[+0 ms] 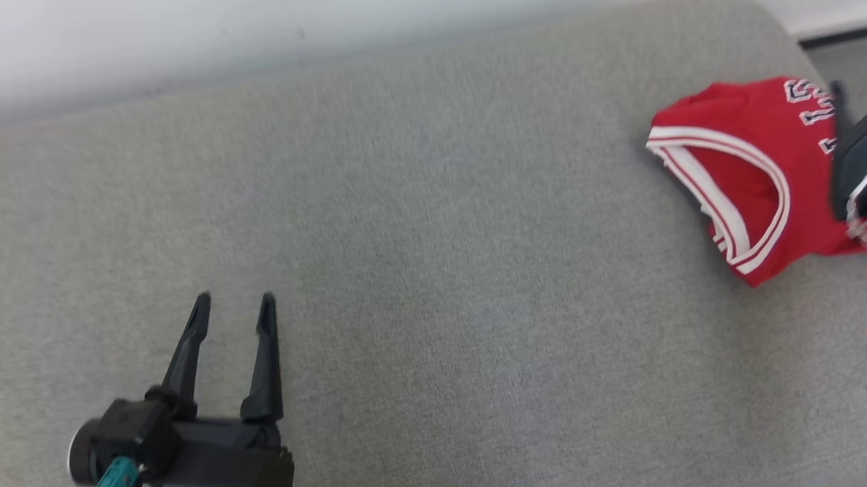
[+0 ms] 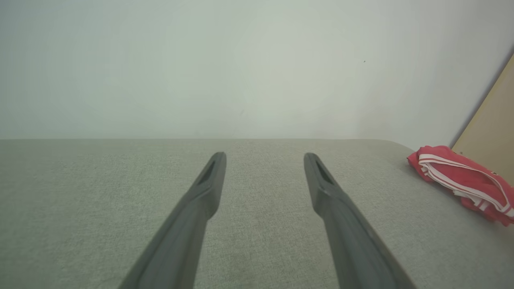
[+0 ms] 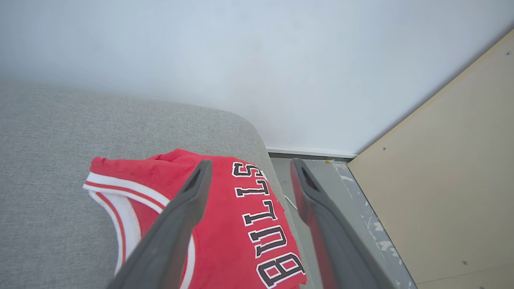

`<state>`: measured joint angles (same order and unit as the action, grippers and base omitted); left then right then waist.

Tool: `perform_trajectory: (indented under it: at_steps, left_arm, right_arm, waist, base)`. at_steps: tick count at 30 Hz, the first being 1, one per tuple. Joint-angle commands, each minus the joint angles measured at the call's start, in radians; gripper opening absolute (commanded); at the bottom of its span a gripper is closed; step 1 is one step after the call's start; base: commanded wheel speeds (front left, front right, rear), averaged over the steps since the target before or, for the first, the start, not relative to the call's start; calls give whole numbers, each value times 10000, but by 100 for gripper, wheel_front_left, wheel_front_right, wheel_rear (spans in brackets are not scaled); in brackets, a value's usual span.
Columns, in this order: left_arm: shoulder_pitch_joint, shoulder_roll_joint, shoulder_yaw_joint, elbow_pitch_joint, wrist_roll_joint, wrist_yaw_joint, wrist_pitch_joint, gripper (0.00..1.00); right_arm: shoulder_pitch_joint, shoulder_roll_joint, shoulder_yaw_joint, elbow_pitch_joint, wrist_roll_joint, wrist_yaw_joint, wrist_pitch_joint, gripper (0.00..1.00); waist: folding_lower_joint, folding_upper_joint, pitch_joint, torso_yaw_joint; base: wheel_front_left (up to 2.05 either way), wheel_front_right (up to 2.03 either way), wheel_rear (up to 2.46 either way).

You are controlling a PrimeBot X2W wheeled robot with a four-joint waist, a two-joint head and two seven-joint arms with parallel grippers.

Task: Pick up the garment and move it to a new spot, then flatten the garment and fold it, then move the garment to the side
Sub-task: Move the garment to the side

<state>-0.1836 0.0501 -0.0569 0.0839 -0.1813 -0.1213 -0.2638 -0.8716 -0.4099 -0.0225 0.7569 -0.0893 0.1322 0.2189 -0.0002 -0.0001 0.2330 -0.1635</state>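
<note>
While the head view places the jersey (image 1: 738,179) at the bench's (image 1: 435,273) right end, the right wrist view adds its "BULLS" lettering (image 3: 261,224), seen between the released right claw's (image 3: 251,163) fingers (image 3: 176,224); left claw (image 1: 234,303) released, empty.

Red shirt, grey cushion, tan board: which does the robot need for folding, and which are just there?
For the job: red shirt; right gripper, open over it; left gripper, open.
Just there: grey cushion; white wall; tan board; floor.
</note>
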Motion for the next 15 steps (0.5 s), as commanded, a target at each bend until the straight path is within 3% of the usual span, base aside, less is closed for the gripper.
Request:
perform_trajectory:
  at_steps: [1,8,15]
  left_arm:
    - [297,4,112,83,-94,79,2,100]
    - [972,1,509,451,-315,422,2,100]
    - [1374,8,845,801,-385,740,1,100]
  right_arm:
    - [452,138,203,-234,370,-33,-423,100]
    - [2434,492,1223,-1836,1900,-34,-2118,100]
    - [4519,1080,1159,-3451,2603,-32,-3522,100]
  waist:
    - [2,1,-1004,159]
    - [2,1,-1986,551]
    - [2,1,-2484,952]
  base:
    - [0,0,0]
    - [0,0,0]
    - [0,0,0]
